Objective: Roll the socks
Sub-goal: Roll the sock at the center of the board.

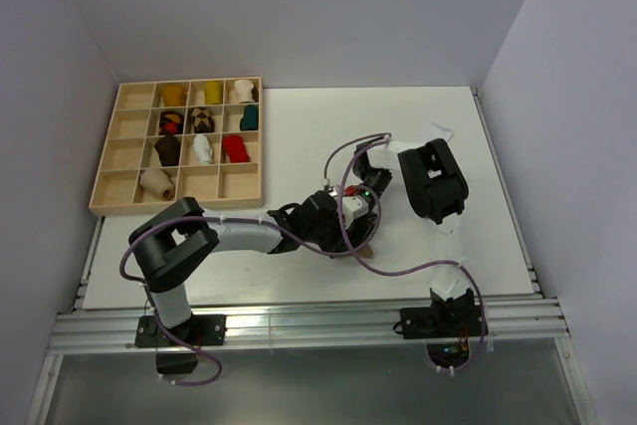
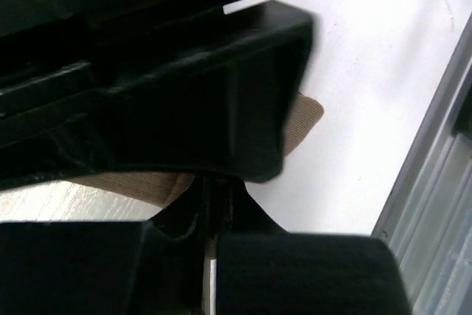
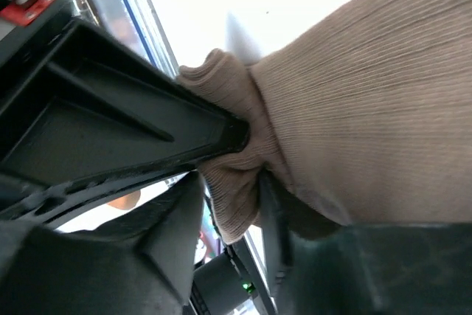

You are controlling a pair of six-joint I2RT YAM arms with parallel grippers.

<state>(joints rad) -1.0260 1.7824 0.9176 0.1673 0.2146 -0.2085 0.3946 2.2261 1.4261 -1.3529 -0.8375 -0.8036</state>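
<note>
A brown ribbed sock point(image 1: 364, 245) lies mid-table under both grippers, mostly hidden in the top view. My left gripper point(image 1: 336, 230) and right gripper point(image 1: 360, 210) meet over it. In the left wrist view the left gripper point(image 2: 209, 250) has its jaws almost together on a strip of the sock point(image 2: 304, 119), with the right gripper's black finger just above. In the right wrist view the right gripper point(image 3: 232, 204) is opening at a bunched fold of the sock point(image 3: 369, 94). The striped cuffs are out of view.
A wooden compartment tray point(image 1: 105, 161) stands at the back left and holds several rolled socks, among them a red one point(image 1: 236, 148). A metal rail point(image 1: 299, 325) runs along the near table edge. Grey walls close in both sides.
</note>
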